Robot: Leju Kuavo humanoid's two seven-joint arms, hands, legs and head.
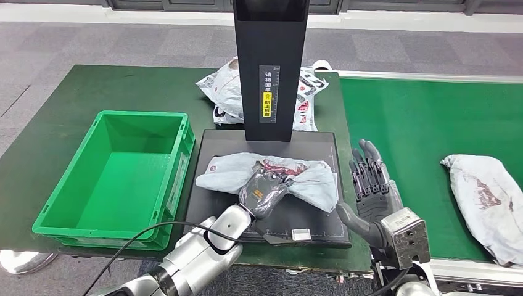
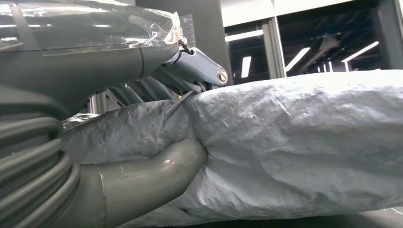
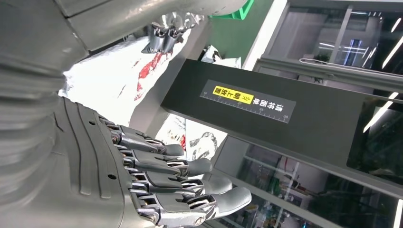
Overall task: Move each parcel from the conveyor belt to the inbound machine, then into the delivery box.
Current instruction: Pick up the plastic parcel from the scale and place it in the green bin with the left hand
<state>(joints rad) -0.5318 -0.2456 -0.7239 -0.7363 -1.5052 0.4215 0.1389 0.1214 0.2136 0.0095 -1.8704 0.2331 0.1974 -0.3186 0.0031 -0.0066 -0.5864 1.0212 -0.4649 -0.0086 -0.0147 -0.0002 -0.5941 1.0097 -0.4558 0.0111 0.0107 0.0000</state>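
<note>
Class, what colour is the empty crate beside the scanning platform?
Bright green crate, clearest in the head view.

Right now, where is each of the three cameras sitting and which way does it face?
Head: high on the body, looking down at the black inbound machine, green delivery box, both arms.
Left wrist: behind the left hand, which grips the grey parcel.
Right wrist: behind the right hand, open, facing the machine's column.
Shared: head and left wrist both show the parcel.
</note>
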